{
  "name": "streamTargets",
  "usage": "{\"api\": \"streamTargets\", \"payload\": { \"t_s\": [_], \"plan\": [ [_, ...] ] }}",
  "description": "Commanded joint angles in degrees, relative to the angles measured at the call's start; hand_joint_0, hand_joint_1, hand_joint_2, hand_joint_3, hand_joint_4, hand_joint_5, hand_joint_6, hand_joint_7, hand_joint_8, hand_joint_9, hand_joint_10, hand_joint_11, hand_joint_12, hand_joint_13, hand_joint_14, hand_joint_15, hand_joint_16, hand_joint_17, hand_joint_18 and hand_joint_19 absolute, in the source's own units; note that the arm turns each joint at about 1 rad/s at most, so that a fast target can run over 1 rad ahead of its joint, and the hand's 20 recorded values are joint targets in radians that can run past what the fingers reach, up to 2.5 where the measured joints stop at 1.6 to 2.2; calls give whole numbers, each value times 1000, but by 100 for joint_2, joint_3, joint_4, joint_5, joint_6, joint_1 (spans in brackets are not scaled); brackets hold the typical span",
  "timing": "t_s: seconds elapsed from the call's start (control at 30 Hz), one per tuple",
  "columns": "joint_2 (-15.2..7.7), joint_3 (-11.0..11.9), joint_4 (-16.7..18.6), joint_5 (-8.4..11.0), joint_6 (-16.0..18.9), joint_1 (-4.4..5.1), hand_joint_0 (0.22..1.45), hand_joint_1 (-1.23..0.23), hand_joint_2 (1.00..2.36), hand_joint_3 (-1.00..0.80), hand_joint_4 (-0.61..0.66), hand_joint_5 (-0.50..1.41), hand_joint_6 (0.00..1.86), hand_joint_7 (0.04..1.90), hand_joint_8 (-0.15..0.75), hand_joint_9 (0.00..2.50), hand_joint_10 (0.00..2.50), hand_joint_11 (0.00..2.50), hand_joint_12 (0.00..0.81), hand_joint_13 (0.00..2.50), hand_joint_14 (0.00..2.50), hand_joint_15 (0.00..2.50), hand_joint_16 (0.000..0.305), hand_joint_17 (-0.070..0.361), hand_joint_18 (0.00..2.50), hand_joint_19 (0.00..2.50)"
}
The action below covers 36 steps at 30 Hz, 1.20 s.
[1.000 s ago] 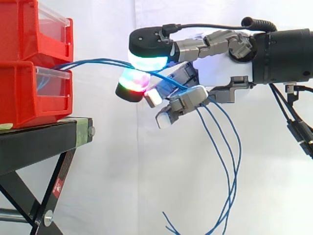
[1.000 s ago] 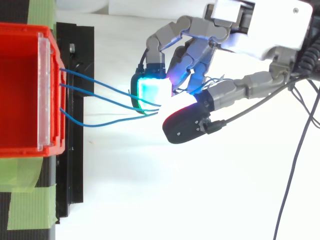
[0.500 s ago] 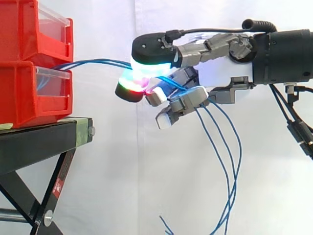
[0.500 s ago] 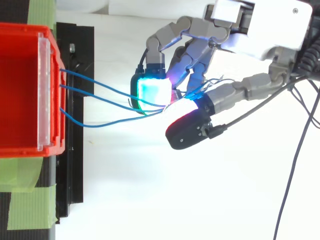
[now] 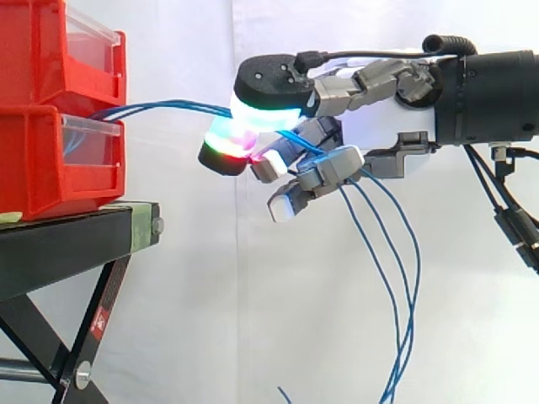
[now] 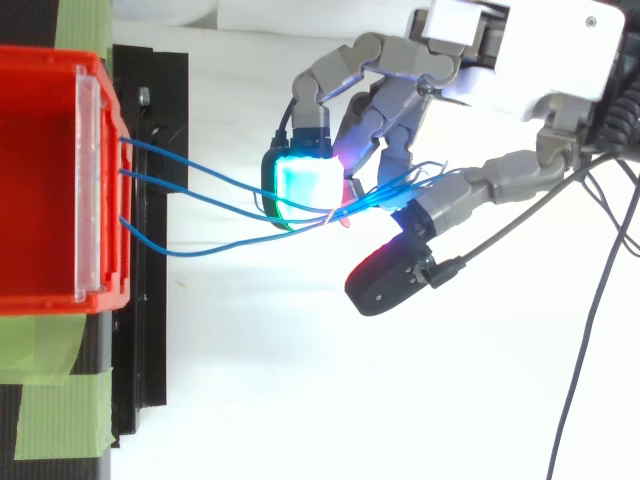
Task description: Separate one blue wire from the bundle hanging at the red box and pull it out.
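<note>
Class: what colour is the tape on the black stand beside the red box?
The tape is light green, best seen in the top view.

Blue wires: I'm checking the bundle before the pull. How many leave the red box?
3 blue wires: in the top view, an upper wire, a middle wire and a lower wire leave the red box and meet in the hand. More may hide inside.

- The wires were blue.
- The fingers were grey, and their pads glowed cyan, green and red.
- Beyond the fingers, the bins were red, the stand black and the tape green.
</note>
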Motion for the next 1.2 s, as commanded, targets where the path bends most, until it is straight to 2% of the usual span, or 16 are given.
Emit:
{"api": "streamTargets", "payload": {
  "t_s": [0.0, 0.2, 0.57, 1.0, 1.17],
  "plan": [
    [-1, 0, 8, -1, 0, -1, 559, -806, 1000, -500, 290, -259, 830, 1095, 391, 1002, 19, 1195, 327, 1396, 315, 1493, 57, 128, 690, 805],
    [-1, 0, -1, -1, 0, -1, 563, -704, 1000, -500, 288, -248, 829, 1092, 396, 1057, 21, 1193, 321, 1437, 329, 1467, 57, 128, 707, 796],
    [-1, 0, -9, 8, -9, -1, 602, -634, 1005, -450, 283, -241, 836, 1090, 394, 1099, 21, 1203, 315, 1452, 275, 1499, 56, 125, 709, 790],
    [-1, 0, -97, 8, 0, -1, 648, -663, 1022, -250, 270, -239, 852, 1080, 398, 1126, 20, 1221, 309, 1485, 186, 1531, 54, 122, 734, 799],
    [-1, 0, -106, 8, 0, -1, 657, -692, 1023, -225, 264, -238, 852, 1068, 400, 1128, 20, 1213, 307, 1484, 203, 1543, 54, 122, 742, 807]
  ]
}}
